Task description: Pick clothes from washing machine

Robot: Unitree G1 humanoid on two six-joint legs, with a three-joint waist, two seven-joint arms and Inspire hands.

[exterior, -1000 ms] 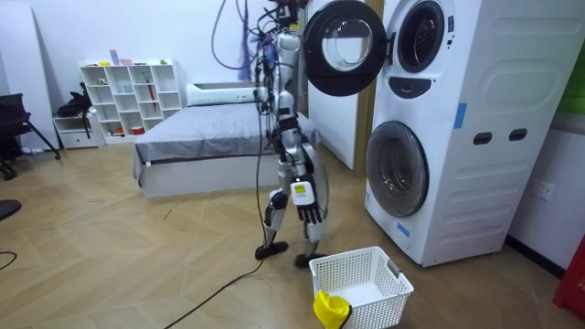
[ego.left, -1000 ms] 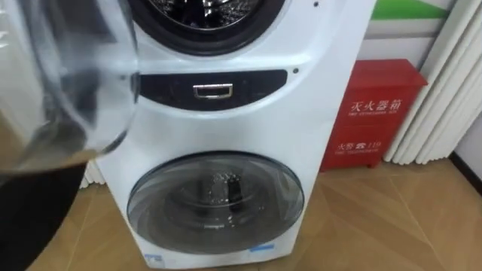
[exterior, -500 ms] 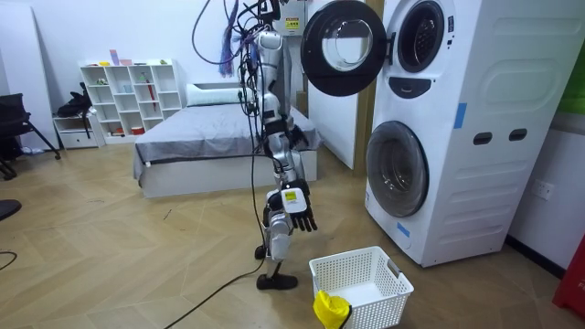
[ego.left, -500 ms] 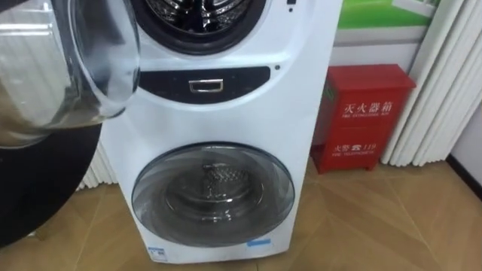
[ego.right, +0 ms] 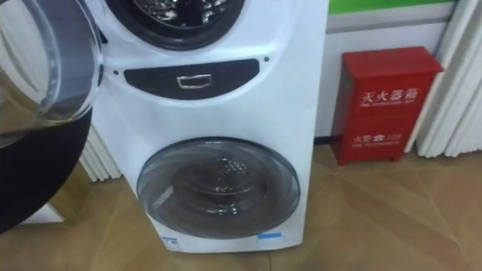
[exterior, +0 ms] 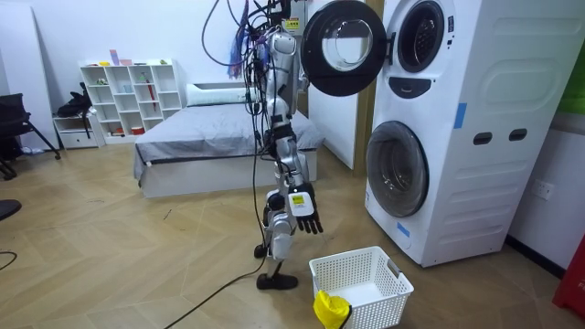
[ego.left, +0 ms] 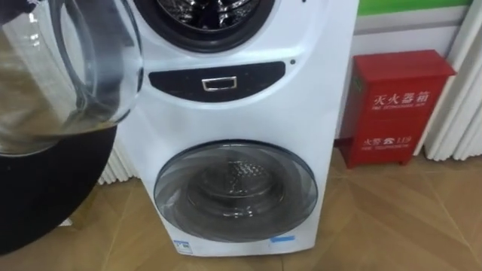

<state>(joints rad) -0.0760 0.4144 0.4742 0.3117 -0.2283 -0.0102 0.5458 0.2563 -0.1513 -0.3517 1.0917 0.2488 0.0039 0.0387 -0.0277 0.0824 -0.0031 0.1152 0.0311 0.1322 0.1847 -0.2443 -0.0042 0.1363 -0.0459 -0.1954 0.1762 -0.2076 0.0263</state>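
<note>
The stacked washing machine point(ego.left: 301, 113) stands straight ahead of me. Its upper round door point(ego.left: 71, 71) hangs open at the left, and the upper drum opening point(ego.left: 203, 15) shows shiny metal; I cannot tell whether clothes lie inside. The lower door point(ego.left: 235, 188) is shut. In the room view I stand upright a step from the machine, facing it. My right hand point(exterior: 304, 203) hangs open beside my thigh, holding nothing. A white laundry basket point(exterior: 361, 274) sits on the floor by my feet, with a yellow cloth point(exterior: 329, 309) at its near corner.
A red fire cabinet point(ego.left: 395, 105) stands against the wall right of the machine, with pale curtains point(ego.left: 463, 113) beyond it. A white pleated curtain shows behind the open door. A bed point(exterior: 201, 146) and a white shelf point(exterior: 128, 96) lie behind me.
My body has swayed back from the machine and partly forward again while stepping. The eye view has shifted with it, so the washer sits further right. The right hand stays hanging.
</note>
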